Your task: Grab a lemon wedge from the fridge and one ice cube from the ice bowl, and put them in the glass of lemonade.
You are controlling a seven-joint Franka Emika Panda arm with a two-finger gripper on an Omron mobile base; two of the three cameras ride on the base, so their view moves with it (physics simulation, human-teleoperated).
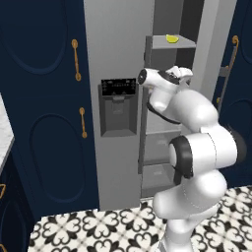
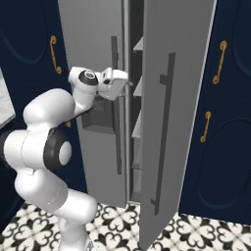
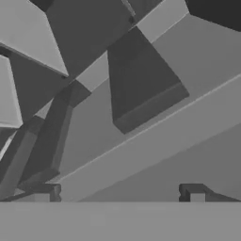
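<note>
The fridge (image 1: 115,162) stands with its right door (image 2: 166,122) swung open, showing grey inner shelves. A small yellow lemon wedge (image 1: 172,38) lies on the upper shelf (image 1: 170,44). My gripper (image 1: 185,74) is at the opening, one shelf level below the wedge and slightly to its right, pointing into the fridge. From the right side my gripper (image 2: 128,83) sits at the gap between the two doors. The hand view has my gripper (image 3: 118,194) open, its fingertips (image 3: 44,193) wide apart with nothing between them, facing grey shelves. The ice cube, ice bowl and glass of lemonade are out of view.
A black dispenser panel (image 1: 118,106) sits in the shut left fridge door. Navy cabinets with gold handles (image 1: 76,59) flank the fridge on both sides (image 2: 220,61). The open door's long grey handle (image 2: 164,132) faces the room. Patterned tile floor (image 1: 98,229) lies below.
</note>
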